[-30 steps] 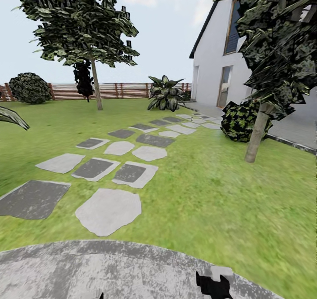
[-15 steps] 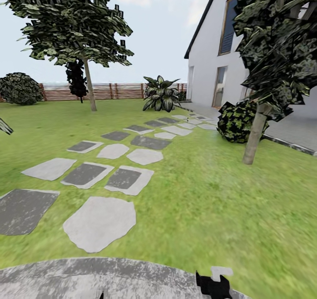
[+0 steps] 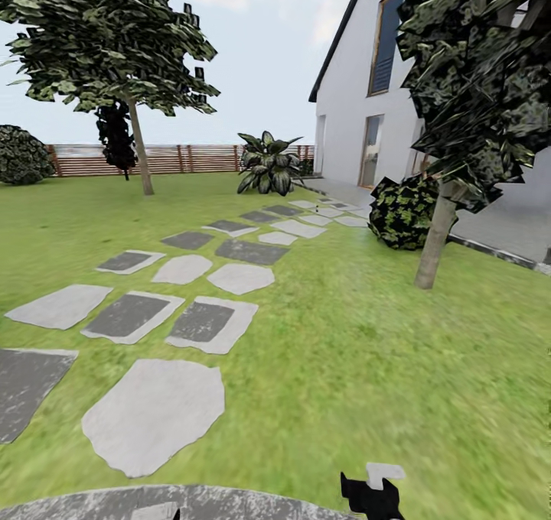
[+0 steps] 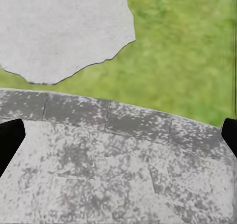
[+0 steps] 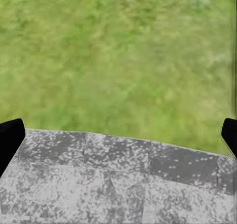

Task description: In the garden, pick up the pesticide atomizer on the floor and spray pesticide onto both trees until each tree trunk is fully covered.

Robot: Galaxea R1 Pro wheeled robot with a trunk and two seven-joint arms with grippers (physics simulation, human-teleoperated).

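We are on our way across the garden lawn (image 3: pixel 367 367); the pesticide atomizer is not yet found, so we should scan the grass slowly. Nearest tree trunk (image 3: pixel 433 246) stands right of the stepping stones (image 3: pixel 157 417), another tree (image 3: pixel 139 149) near the fence (image 3: pixel 199 159). Both grippers, left gripper (image 4: pixel 118 135) and right gripper (image 5: pixel 118 135), stand wide and empty. A bush (image 3: pixel 403 212) crowds the near trunk beside the house (image 3: pixel 344 122).

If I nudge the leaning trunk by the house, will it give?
Probably not: the trunk looks thick and rooted in the lawn. Carrying that big crown, it likely stays stiff; its lean seems built-in.
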